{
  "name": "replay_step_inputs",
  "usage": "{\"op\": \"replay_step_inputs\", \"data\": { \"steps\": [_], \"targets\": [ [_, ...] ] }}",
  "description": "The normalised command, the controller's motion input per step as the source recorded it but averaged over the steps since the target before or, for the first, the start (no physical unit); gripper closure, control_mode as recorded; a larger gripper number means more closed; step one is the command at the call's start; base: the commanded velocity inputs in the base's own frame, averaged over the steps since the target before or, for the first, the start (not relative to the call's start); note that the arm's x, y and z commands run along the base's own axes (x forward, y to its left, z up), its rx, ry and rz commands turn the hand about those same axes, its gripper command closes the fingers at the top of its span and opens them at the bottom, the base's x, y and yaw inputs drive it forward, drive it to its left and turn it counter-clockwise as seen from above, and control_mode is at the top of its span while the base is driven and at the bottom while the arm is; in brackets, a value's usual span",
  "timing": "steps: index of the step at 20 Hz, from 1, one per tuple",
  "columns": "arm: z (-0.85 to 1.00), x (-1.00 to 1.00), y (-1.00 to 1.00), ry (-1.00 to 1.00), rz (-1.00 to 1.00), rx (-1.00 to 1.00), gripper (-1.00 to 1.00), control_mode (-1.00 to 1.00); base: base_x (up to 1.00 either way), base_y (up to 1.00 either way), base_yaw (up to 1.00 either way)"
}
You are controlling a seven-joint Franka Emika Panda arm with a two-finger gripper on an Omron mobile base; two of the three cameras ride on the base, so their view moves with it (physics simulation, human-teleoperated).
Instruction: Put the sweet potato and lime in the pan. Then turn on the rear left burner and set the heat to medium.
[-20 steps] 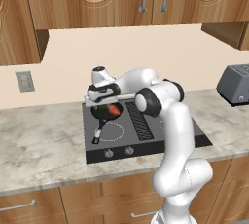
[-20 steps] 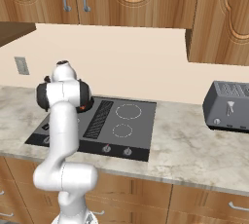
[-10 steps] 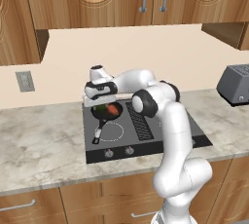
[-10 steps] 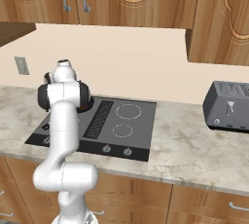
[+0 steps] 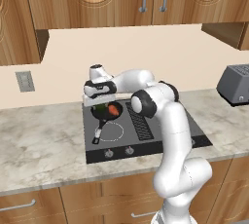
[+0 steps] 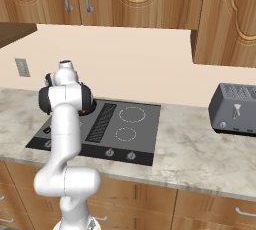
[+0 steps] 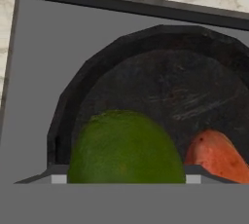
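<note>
The black pan (image 5: 103, 115) sits on the cooktop's rear left burner, its handle (image 5: 97, 133) pointing toward the front. Inside it lies the orange-red sweet potato (image 5: 114, 109), seen in the hand view at the lower right (image 7: 216, 157) on the pan's dark floor (image 7: 160, 91). My gripper (image 5: 99, 102) hangs just above the pan's left part. It is shut on the green lime (image 7: 125, 152), which sits between my fingertips (image 7: 58, 178). The lime (image 5: 99, 107) is low over the pan floor, beside the sweet potato.
The black cooktop (image 5: 160, 133) has knobs (image 5: 119, 151) along its front edge. A grey toaster (image 5: 236, 84) stands on the marble counter at the far right. Wooden cabinets hang overhead, and a wall socket (image 5: 24, 81) is at the left. My arm (image 6: 65, 104) hides the pan in the right base view.
The hand has shifted slightly over the pan, with the lime still in the gripper. The sweet potato and pan have not moved.
</note>
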Motion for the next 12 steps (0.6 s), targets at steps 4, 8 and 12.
{"op": "replay_step_inputs", "data": {
  "steps": [4,8,12],
  "targets": [
    [0.00,0.00,-0.03,0.00,0.01,0.00,-1.00,-1.00,0.00,0.00,0.00],
    [0.05,-0.04,-0.08,0.00,0.00,0.00,-1.00,-1.00,0.00,0.00,0.00],
    [0.39,-0.42,-0.26,-0.04,0.01,0.01,-1.00,-1.00,0.00,0.00,0.00]
  ]
}}
